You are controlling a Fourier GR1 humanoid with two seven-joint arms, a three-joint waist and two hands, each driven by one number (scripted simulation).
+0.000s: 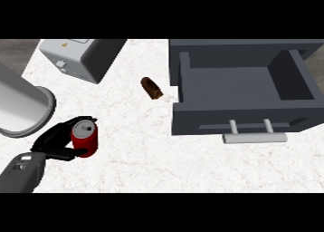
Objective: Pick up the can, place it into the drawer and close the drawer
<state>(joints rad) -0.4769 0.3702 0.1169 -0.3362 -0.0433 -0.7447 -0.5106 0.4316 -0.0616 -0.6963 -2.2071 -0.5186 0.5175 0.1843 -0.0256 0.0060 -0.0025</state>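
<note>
A: Head view first, biggest thing down. What have we got?

B: Pale marbled table [191,172] carrying everything. On its right side sits a dark grey drawer [245,86], pulled open, its pale bar handle [254,137] facing the near edge. The inside looks bare.

A: And on the left?

B: A large white cylinder [21,106] standing at the left edge, and a grey-and-white box appliance [78,59] at the far left. A small brown thing [151,88] lies between that appliance and the drawer; I can't tell what it is.

A: The can?

B: Red can [85,138], near left, just beside the cylinder's rim. The left hand [54,144] has its fingers [74,121] curled round it, thumb on the near side. Whether the can is off the table yet I cannot tell.

A: Right hand?

B: Nowhere to be seen.

A: So which step?

B: I'd judge the pickup: grasp made, carry not begun. Next calls for lifting, travelling right across the table, clearing the drawer's front wall, and lowering the can inside before letting go. Closing comes last.
</note>
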